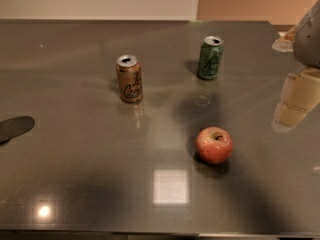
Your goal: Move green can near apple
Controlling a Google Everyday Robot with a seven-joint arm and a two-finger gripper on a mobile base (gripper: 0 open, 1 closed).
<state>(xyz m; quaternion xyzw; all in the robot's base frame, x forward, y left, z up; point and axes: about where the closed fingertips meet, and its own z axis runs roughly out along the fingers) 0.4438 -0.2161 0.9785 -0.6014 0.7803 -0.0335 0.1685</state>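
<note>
Now your gripper [295,104] hangs at the right edge, grip unreadable; the green can [209,58] stands upright, well beyond the apple [214,145].

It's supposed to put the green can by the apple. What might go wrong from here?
The green can is tall and slim, so a nudge from the gripper, off to the right, might tip it. The round apple may roll if the can bumps it. It might also grab the tan-orange can instead.

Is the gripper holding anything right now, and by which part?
Nothing that shows: the gripper hangs at the right edge, apart from the green can and apple, both free on the table.
</note>
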